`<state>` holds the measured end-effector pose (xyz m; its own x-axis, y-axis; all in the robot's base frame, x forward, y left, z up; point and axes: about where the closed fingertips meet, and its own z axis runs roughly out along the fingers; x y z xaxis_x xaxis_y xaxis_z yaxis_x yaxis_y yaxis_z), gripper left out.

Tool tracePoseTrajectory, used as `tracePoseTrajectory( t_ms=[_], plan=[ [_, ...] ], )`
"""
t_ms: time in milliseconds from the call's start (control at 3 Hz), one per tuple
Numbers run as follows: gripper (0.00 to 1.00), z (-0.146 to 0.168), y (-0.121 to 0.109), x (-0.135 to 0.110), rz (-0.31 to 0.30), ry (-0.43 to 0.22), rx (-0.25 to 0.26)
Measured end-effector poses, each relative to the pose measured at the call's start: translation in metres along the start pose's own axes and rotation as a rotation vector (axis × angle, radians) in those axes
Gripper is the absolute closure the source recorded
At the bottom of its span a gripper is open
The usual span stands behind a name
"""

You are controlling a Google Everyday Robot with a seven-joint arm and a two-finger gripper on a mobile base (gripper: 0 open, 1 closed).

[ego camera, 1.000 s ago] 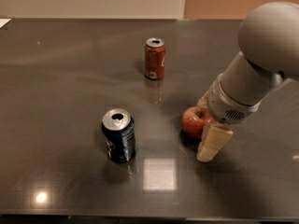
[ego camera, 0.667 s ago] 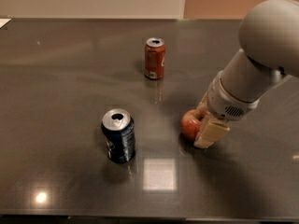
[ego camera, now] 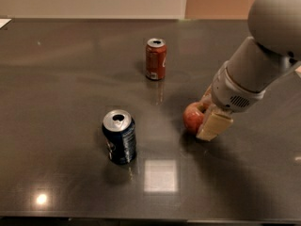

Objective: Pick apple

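Note:
The apple (ego camera: 192,117) is round and red with an orange blush. It sits on the dark table (ego camera: 61,69), right of centre. My gripper (ego camera: 203,119) comes down from the grey arm (ego camera: 256,65) at the upper right and straddles the apple's right side. The near cream finger (ego camera: 214,125) presses against the apple's front right. The far finger (ego camera: 206,99) shows just behind the apple. The gripper is shut on the apple, which rests on the table.
A red soda can (ego camera: 155,59) stands upright behind the apple, toward the table's middle back. A dark blue can (ego camera: 119,136) with an open top stands front left of the apple. The table's front edge runs along the bottom.
The near finger has drawn in from in front of the apple until it lies against it. The apple has shifted slightly. Both cans have stayed put.

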<state>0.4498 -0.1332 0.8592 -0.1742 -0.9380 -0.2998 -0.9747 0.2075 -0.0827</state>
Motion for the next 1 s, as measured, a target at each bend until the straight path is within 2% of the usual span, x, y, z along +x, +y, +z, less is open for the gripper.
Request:
tracePoseTrajectory(
  t_ms=[333, 667, 1000],
  plan=[
    [1.0, -0.033, -0.005, -0.011, -0.01, -0.032, -0.003],
    [1.0, -0.072, -0.012, -0.028, -0.054, -0.058, 0.015],
    [1.0, -0.117, -0.025, -0.054, -0.126, -0.088, 0.049]
  ],
)
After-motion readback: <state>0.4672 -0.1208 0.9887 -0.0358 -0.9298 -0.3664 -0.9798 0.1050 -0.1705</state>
